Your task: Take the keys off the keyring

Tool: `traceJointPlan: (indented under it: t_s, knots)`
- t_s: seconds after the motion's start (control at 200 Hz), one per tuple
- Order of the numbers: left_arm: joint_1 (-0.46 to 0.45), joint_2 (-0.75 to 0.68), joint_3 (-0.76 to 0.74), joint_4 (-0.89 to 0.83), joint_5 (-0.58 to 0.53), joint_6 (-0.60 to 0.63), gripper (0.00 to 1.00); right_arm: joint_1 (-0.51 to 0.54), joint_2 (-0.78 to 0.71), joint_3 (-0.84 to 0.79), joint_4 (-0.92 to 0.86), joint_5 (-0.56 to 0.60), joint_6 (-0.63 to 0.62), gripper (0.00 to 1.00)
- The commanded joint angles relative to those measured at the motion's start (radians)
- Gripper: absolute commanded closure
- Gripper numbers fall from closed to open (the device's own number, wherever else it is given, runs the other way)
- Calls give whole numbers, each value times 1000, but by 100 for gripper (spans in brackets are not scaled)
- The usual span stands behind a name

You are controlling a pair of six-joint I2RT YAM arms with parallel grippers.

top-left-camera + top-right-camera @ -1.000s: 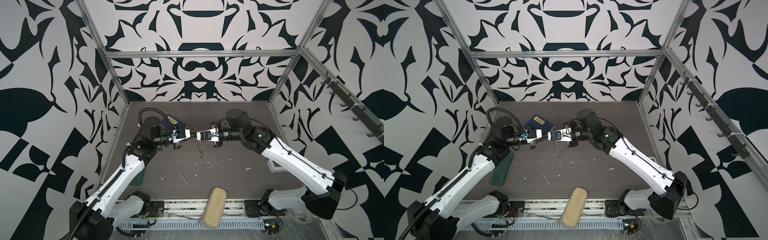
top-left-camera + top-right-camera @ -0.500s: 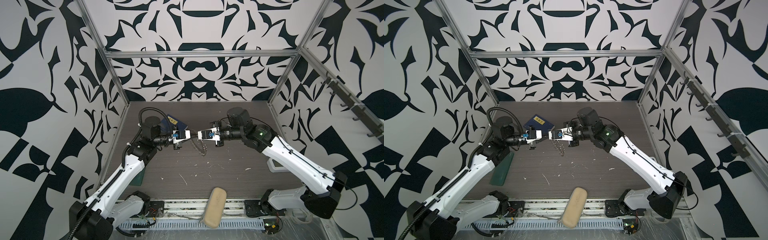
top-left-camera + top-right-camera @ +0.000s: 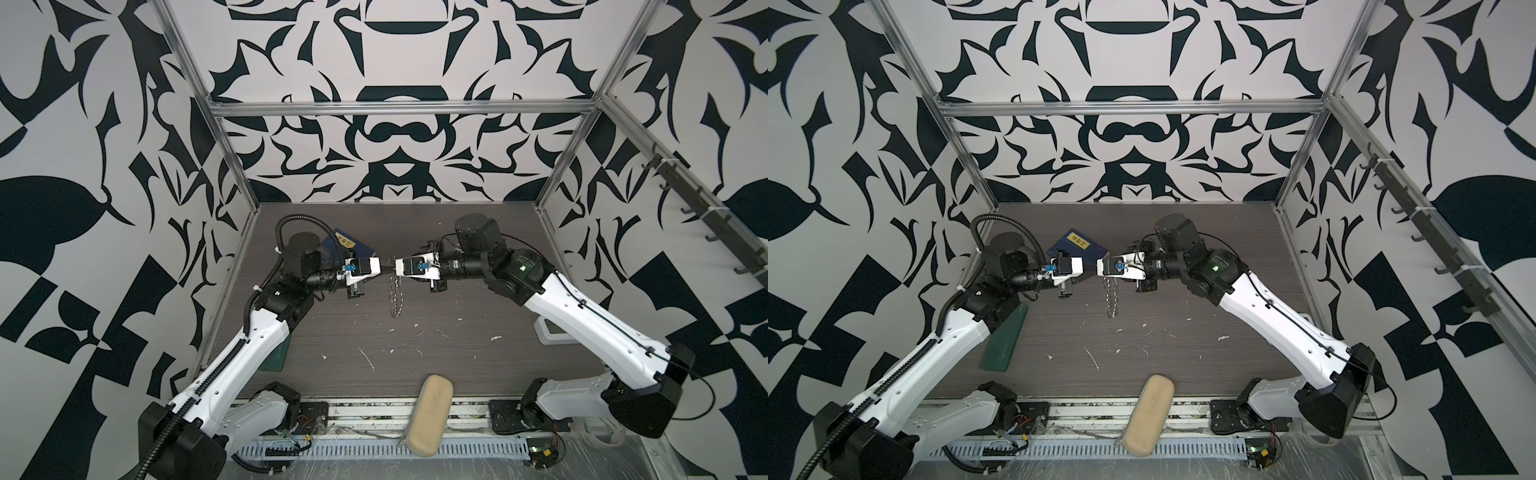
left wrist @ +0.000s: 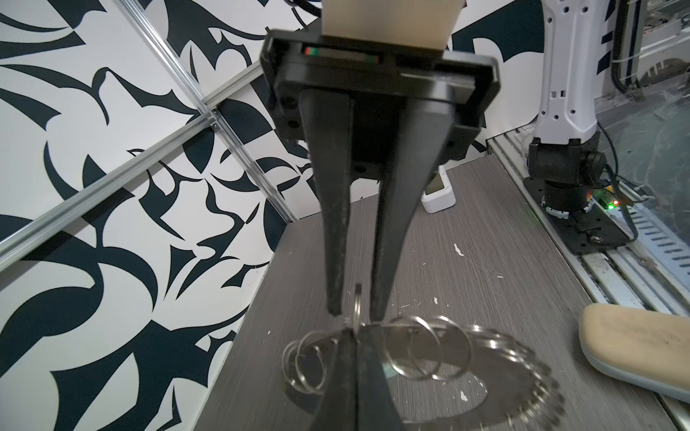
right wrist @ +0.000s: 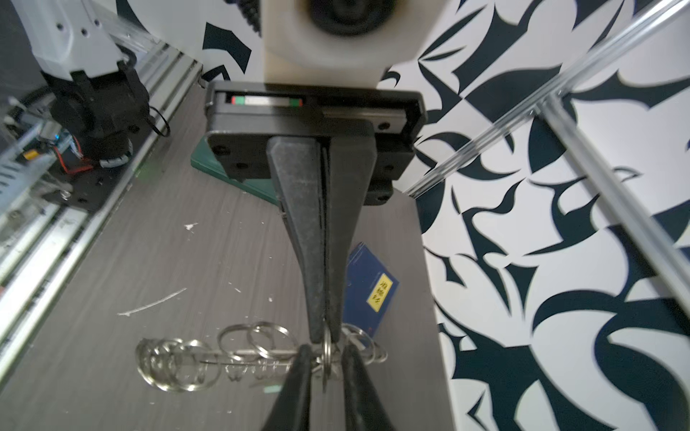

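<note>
Keyring (image 3: 394,297) hanging above table (image 3: 457,353).
Left gripper (image 5: 325,336) clamped on it; right gripper (image 4: 354,313) slightly parted around one split ring (image 4: 359,302).

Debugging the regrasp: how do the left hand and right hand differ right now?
The left hand is shut, fingers pinched on the keyring; the right hand is open, fingers apart around one split ring. The left hand alone seems to carry the keyring; the right hand grips nothing. Shared: both level, tip to tip above the table, keyring hanging below.
</note>
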Motion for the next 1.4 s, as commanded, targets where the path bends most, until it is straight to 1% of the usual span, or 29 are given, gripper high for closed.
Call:
traceJointPlan:
  t_s: [0.0, 0.14, 0.26, 0.445, 0.635, 1.075, 1.33, 1.395]
  knots:
    - [16, -8, 15, 61, 20, -42, 100, 0, -66, -31, 66, 35, 21, 72]
    - [25, -12, 8, 86, 30, -59, 100, -3, -107, -79, 94, 81, 40, 70]
    - [26, -14, 4, 99, 41, -70, 100, -15, -144, -143, 149, 102, 85, 69]
    - [28, -12, -2, 120, 52, -84, 100, -29, -173, -268, 324, 82, 227, 65]
    - [27, -11, -8, 145, 47, -100, 100, -28, -163, -360, 469, 85, 307, 61]
    - [28, -11, -16, 160, 43, -120, 100, -20, -85, -369, 633, 49, 390, 54]
    - [29, -14, -19, 172, 40, -129, 100, -11, -56, -369, 678, 24, 413, 54]
    - [28, -14, -23, 182, 37, -138, 100, -9, -47, -371, 704, 25, 430, 56]
